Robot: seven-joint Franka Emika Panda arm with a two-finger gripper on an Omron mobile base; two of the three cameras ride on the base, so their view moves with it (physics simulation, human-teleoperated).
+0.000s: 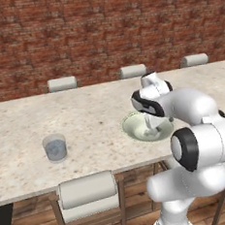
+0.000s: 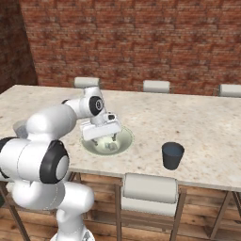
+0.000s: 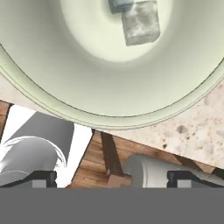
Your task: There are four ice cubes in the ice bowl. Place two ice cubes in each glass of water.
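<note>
Gripper [image 2: 104,137] hangs low over the bowl [image 2: 123,141], jaws spread wide and holding nothing. In the hand view its two dark fingertips [image 3: 41,178] sit far apart at the bottom edge, with the bowl's near rim just above them.

Nearest the robot, a pale chair [image 1: 87,189] is tucked under the front edge of the counter [image 1: 86,122], left of the arm; the right base view shows another chair [image 2: 149,188] at the same edge. The arm's white forearm covers part of the bowl in the left base view.

The bowl [image 1: 135,129] rests near the counter's front edge. Inside it, the hand view shows one grey-white ice cube [image 3: 140,22] with a second lump [image 3: 120,5] touching it at the top edge; others cannot be made out.

The clear glass [image 1: 55,147] stands on the counter well apart to the bowl's left. The dark glass [image 2: 172,155] stands to the bowl's right, near the front edge.

Beyond the counter, three chair backs [image 1: 62,83] line the far side, before a brick wall [image 1: 77,30].
</note>
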